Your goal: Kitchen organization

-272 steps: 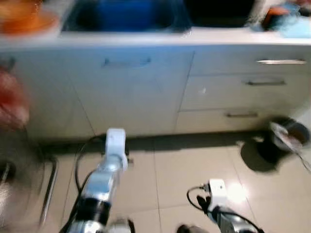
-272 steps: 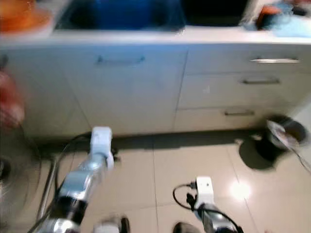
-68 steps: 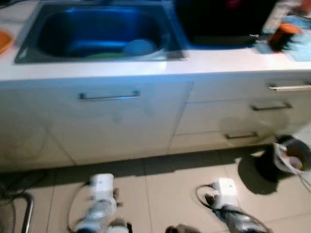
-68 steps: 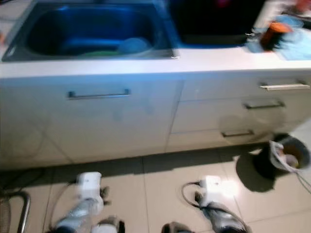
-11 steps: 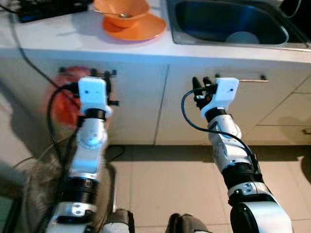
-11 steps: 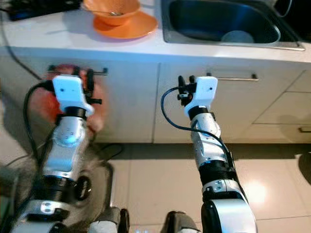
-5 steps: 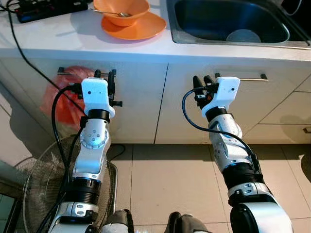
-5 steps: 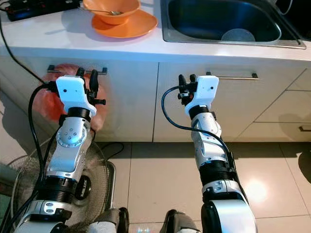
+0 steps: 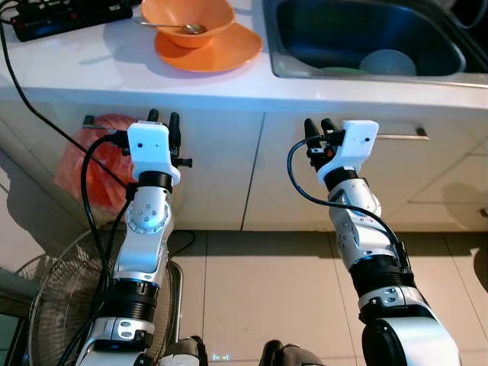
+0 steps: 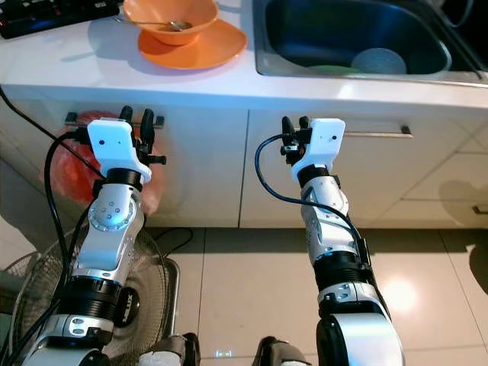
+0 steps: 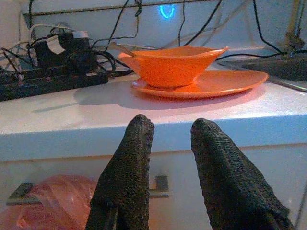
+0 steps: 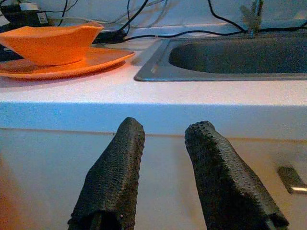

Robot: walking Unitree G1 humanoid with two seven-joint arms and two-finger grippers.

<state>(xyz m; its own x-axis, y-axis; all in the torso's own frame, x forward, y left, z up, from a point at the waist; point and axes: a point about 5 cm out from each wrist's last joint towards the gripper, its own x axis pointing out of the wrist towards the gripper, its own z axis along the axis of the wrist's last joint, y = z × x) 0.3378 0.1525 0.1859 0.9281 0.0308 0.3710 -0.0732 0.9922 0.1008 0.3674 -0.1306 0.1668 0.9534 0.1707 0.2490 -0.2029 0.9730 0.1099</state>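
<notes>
Grippers raised side by side before the cabinet fronts, level with the edge of the white countertop (image 9: 114,65), a stance that reads as a ready posture for reaching onto the counter rather than a grasp in progress. Left gripper (image 9: 162,120) has its two black fingers (image 11: 125,163) parted with nothing between them; right gripper (image 9: 318,126) likewise holds its fingers (image 12: 115,167) apart and empty. Likely objects of the organizing task are the orange bowl (image 9: 187,18), which sits on an orange plate (image 9: 217,55) with a spoon (image 9: 177,27) resting inside it, presumably left there after use. In the left wrist view this stack lies above and beyond the open jaws, slightly toward the sink side, well apart from the fingertips; in the right wrist view it lies above and off to the left-arm side of the jaws. Steel sink (image 10: 267,46) stands ahead of the right jaws, holding a pale round dish (image 10: 379,61). A black power strip (image 9: 57,15) with cables lies farther back on the counter. An orange-red plastic bag (image 9: 91,164) hangs from a cabinet handle (image 11: 158,187) just beneath the left jaws, and a floor fan (image 9: 53,305) stands beside the left arm.
</notes>
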